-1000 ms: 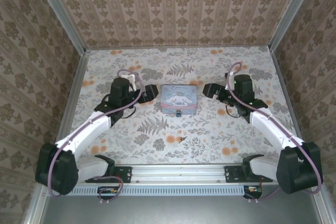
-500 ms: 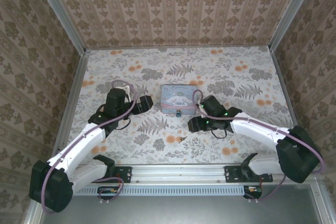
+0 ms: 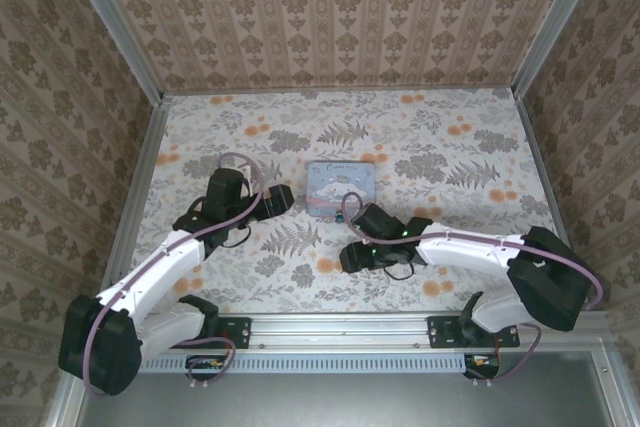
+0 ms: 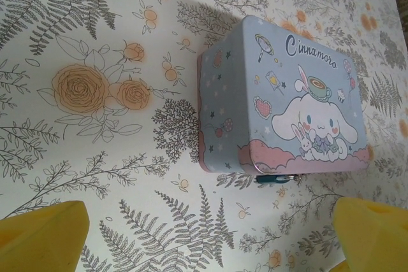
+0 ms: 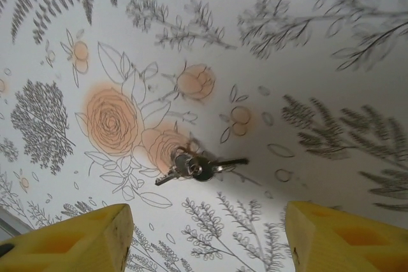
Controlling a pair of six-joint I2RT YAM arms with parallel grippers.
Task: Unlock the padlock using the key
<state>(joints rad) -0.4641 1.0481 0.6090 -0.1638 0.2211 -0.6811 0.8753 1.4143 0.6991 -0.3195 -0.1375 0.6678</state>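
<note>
From where I stand, the small silver-grey metal key lies flat on the table, which is covered in white cloth printed with grey ferns and orange roses. The key rests at the edge of one printed rose, with a small ring and what looks like a second blade attached.

The right gripper hangs low over that spot, near the front of the table. In the right wrist view its yellow fingers stand apart. Nothing is caught between them, and the key lies just ahead of the tips, untouched.

The pale blue-and-pink rectangular cartoon tin sits closed near the middle of the table. The tiny dark teal padlock hangs at the tin's front edge, touching it. Only a sliver of its body shows below the pink rim.

The left gripper hovers just beside the tin's left side. Its jaws are spread wide and grasp nothing, and the tin is in plain sight beyond its yellow fingers.
</note>
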